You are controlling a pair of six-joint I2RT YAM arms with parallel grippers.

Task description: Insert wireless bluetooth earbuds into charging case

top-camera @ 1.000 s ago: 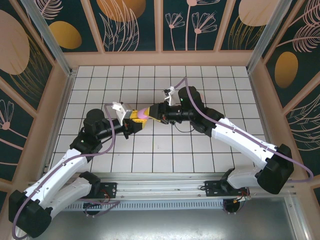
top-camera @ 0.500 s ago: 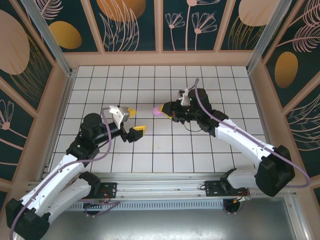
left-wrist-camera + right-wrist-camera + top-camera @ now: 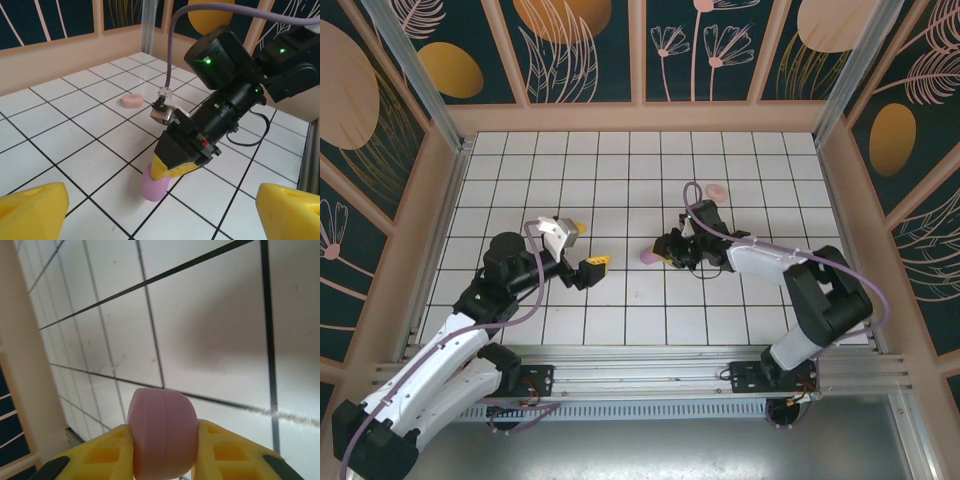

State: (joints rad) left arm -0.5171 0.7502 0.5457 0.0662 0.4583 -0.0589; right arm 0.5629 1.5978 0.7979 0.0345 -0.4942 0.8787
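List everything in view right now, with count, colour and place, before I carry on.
purple oval case: one, lilac-purple, clamped between the right gripper's yellow fingers, low over the tiles near the table's middle.
pink oval case: one, pale pink, lying on the tiles beyond the right arm, apart from both grippers.
tiled table: one, white with dark grid lines, walled by patterned panels.
left gripper: one, yellow fingertips, open, holding nothing, left of the purple oval case.
right gripper: one, yellow fingertips, shut on the purple oval case.
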